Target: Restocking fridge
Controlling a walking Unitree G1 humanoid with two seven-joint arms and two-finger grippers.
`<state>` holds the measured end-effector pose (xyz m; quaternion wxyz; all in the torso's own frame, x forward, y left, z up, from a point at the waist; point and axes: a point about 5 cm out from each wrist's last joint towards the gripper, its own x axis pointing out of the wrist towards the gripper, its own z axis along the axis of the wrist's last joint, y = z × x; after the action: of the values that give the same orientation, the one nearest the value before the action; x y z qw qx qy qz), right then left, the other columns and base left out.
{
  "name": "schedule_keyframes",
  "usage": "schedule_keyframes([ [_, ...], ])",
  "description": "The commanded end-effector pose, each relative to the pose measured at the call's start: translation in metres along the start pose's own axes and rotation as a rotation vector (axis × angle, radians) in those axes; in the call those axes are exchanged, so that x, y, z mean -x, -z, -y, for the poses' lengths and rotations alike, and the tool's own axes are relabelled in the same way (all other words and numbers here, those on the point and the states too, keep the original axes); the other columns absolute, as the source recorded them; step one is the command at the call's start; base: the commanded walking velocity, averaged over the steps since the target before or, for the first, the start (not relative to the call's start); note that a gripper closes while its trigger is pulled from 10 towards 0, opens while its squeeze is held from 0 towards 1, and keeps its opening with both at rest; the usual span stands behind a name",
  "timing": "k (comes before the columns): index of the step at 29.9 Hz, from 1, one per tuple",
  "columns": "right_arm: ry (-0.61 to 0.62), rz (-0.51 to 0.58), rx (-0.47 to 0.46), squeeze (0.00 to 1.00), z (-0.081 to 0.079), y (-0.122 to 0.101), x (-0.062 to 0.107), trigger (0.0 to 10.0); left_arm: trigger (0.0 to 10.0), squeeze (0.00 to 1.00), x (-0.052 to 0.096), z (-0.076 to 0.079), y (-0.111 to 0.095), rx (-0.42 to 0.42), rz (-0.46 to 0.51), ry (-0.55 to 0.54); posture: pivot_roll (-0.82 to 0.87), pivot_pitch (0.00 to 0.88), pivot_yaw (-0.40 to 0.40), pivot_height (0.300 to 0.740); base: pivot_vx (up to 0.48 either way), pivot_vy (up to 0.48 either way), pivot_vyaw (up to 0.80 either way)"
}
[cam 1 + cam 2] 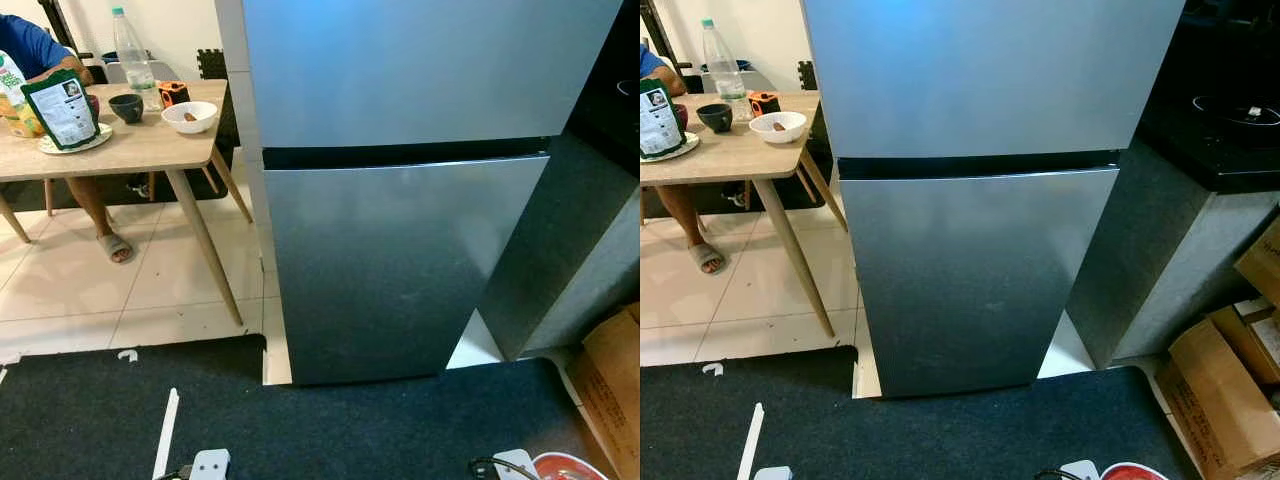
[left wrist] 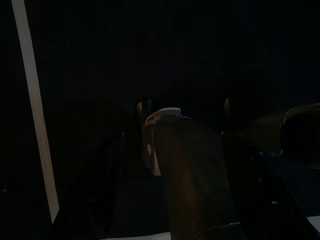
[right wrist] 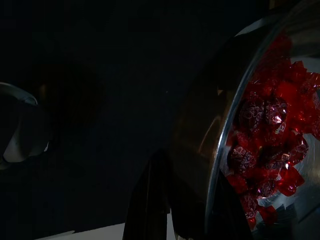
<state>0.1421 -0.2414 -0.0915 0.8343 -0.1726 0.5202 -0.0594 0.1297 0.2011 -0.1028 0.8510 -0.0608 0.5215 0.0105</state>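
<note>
Fridge [image 1: 400, 200] doors both closed, the silver two-door unit stands straight ahead of us at the far edge of the dark mat [image 1: 300, 430], a grey counter [image 1: 1180, 250] against its right side. Our right gripper [image 3: 165, 200] grasps a steel bowl [image 3: 210, 125] of red-wrapped candies [image 3: 270, 145] — our left gripper [image 2: 170, 165] holds a dark bottle [image 2: 192, 175] between its fingers. At the wooden table [image 1: 140, 150] to the left, a white bowl [image 1: 189, 116] sits near the corner, where a person [image 1: 30, 50] is seated.

Silver-grey fridge [image 1: 400, 200], dark mat [image 1: 300, 430], red sweets [image 3: 270, 145] in a steel bowl [image 3: 210, 135].
</note>
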Motion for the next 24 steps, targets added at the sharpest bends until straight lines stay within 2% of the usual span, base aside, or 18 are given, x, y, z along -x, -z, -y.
schedule_keyframes([
  [1,0.005,0.010,0.003,0.00,0.0002,-0.0016,-0.0001,10.0,10.0,0.00,0.0005,-0.0022,-0.0003,-0.012,0.000,0.000,-0.04,0.006,-0.018,0.740,0.379,0.000,0.00],
  [21,0.004,0.009,0.002,0.00,0.0001,-0.0013,0.0000,10.0,10.0,0.00,0.0000,0.0004,-0.0008,-0.017,0.004,0.010,-0.04,0.007,-0.020,0.740,0.407,0.000,0.00],
  [24,0.003,0.008,0.002,0.00,-0.0002,-0.0012,0.0000,10.0,10.0,0.00,-0.0001,0.0010,-0.0021,0.004,0.021,0.012,-0.04,0.007,-0.020,0.740,0.232,0.000,0.00],
])
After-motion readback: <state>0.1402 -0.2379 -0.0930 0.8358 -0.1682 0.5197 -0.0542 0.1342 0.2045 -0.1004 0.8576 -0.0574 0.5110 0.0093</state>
